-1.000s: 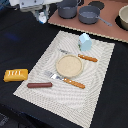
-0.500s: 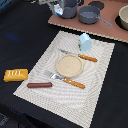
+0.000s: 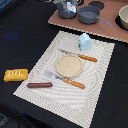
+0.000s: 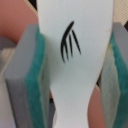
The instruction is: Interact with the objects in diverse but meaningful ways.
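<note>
Hardly anything on the mat has shifted since a second ago; only the arm at the far edge has moved right, and in the exterior view just a scrap of it shows above the left grey pot (image 3: 66, 10). In the wrist view the hand (image 4: 75, 55) is clamped on a small white piece (image 4: 75, 30), a flat pale tab with a dark claw-like mark, pinched between green pads (image 4: 36, 85); what sort of toy it is I cannot tell at this blur.

The piece flares wide above the pads and narrows below, so a jolt could, I judge, let it pivot or slip out over the pots. A low carry might also clip the second grey pot (image 3: 89, 14) or its handle.

On the placemat (image 3: 95, 85) the pale blue carton (image 3: 85, 41) stands upright near the far corner, the plate (image 3: 68, 65) lies between the knife (image 3: 80, 56) and the fork (image 3: 67, 80), and the sausage (image 3: 39, 85) rests at the near edge. A scored bread loaf (image 3: 15, 75) lies off the mat on the dark desk (image 3: 20, 30).
</note>
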You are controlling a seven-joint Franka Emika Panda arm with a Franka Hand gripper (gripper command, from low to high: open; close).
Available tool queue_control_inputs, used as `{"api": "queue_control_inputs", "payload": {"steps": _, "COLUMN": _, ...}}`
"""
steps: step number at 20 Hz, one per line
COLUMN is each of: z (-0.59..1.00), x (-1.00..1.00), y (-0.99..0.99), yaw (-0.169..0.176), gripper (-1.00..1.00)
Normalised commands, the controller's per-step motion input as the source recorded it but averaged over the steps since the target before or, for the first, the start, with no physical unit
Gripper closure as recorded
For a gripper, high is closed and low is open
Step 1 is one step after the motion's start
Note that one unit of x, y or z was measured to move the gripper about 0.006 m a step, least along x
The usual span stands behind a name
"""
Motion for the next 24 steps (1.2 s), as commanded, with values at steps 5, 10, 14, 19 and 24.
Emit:
{"api": "queue_control_inputs", "payload": {"steps": 5, "z": 0.27, "x": 0.94, "y": 0.54, "yaw": 0.0, "gripper": 1.0}}
{"api": "queue_control_inputs", "payload": {"steps": 10, "z": 0.29, "x": 0.91, "y": 0.59, "yaw": 0.0, "gripper": 1.0}}
{"api": "queue_control_inputs", "payload": {"steps": 14, "z": 0.34, "x": 0.84, "y": 0.67, "yaw": 0.0, "gripper": 1.0}}
{"api": "queue_control_inputs", "payload": {"steps": 19, "z": 0.41, "x": 0.77, "y": 0.75, "yaw": 0.0, "gripper": 1.0}}
{"api": "queue_control_inputs", "payload": {"steps": 24, "z": 0.41, "x": 0.76, "y": 0.75, "yaw": 0.0, "gripper": 1.0}}
